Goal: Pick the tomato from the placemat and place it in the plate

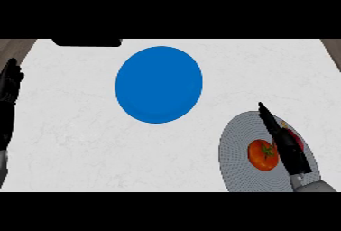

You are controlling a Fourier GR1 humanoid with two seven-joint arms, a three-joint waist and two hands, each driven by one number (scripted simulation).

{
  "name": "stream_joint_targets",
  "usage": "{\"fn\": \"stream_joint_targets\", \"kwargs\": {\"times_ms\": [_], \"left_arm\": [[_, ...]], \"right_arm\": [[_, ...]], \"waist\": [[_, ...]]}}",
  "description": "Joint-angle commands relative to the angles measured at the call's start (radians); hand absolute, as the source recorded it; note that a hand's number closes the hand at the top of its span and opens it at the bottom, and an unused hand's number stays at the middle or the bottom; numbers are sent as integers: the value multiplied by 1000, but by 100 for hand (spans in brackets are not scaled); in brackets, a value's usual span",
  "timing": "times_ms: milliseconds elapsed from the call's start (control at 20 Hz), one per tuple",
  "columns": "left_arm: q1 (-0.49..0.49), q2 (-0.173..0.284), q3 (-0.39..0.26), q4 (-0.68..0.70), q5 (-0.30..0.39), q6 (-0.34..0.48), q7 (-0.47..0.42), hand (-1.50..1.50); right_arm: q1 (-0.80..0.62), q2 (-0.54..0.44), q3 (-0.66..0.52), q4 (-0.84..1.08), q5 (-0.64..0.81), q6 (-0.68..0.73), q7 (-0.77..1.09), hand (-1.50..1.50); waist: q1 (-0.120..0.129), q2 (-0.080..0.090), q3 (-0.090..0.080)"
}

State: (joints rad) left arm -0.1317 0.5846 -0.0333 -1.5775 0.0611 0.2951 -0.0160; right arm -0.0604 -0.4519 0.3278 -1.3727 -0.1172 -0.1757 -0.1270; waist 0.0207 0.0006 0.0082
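Note:
A red tomato [261, 155] with a green stem lies on a round grey placemat [236, 153] at the lower right of the white counter. My right hand [288, 146] hovers edge-on just right of the tomato, its fingers [268, 116] straight and pointing away from me, not curled round the fruit. A blue plate [158, 84] sits at the counter's upper middle, well to the left of the placemat and holding nothing. My left hand [9, 83] rests open at the far left edge, fingers up.
A dark flat object [86, 42] lies at the counter's back edge, upper left of the plate. White counter [80, 135] stretches between the plate and the placemat.

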Motion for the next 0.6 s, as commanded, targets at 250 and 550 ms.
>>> {"fn": "stream_joint_targets", "kwargs": {"times_ms": [250,550], "left_arm": [[175,-250,-141,122,176,-73,171,0],[153,-358,-216,142,183,-68,195,0]], "right_arm": [[-225,-103,-342,-48,-336,159,40,150],[-132,-169,-471,101,-239,-12,4,-150]], "waist": [[-35,10,-10],[-42,0,-7]]}}
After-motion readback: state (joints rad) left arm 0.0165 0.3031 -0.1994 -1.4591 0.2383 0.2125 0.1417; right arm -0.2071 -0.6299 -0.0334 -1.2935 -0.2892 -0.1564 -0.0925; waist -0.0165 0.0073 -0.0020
